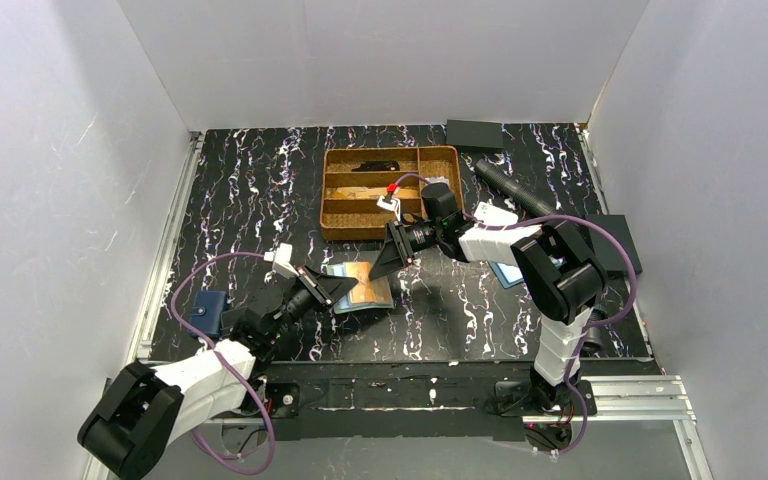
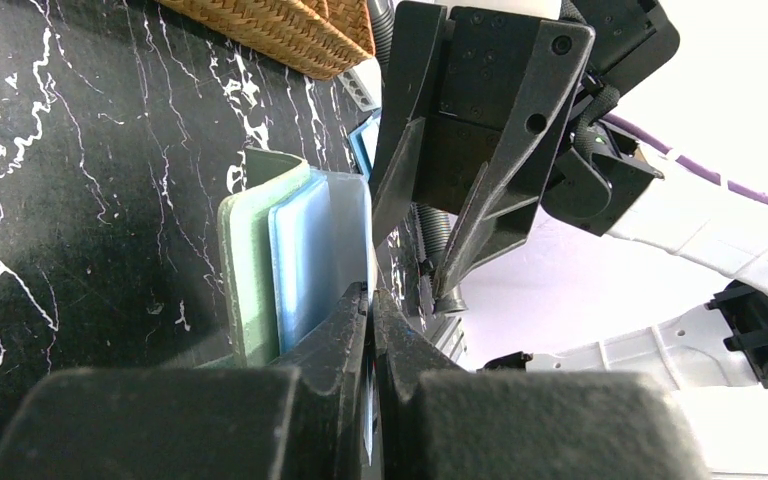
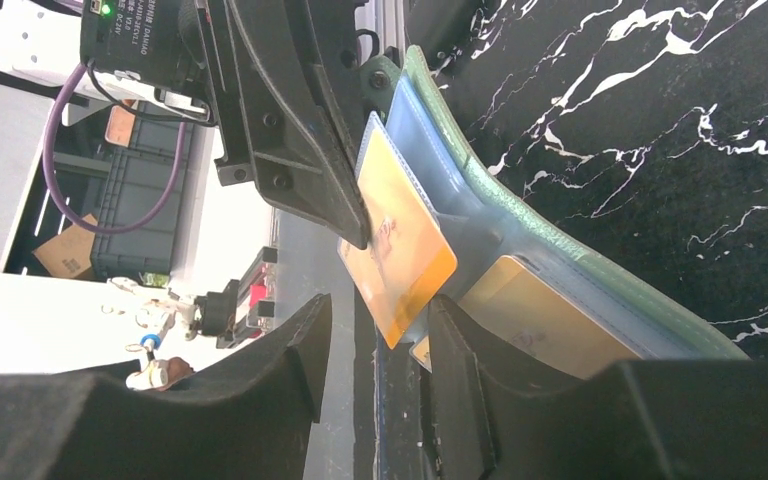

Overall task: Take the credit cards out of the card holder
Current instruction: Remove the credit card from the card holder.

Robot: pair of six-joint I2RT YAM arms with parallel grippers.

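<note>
While the left tool clamps the teal card holder, right tool gapes around an orange-gold card.

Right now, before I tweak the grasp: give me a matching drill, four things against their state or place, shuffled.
Things:
1. left gripper
2. right gripper
3. orange card
4. woven tray

States or places:
a. open, close by the card
b. far side of the table, beyond the card holder
c. shut on the card holder's edge
d. sticking partly out of its pocket

Pairs: 1-c, 2-a, 3-d, 4-b
</note>
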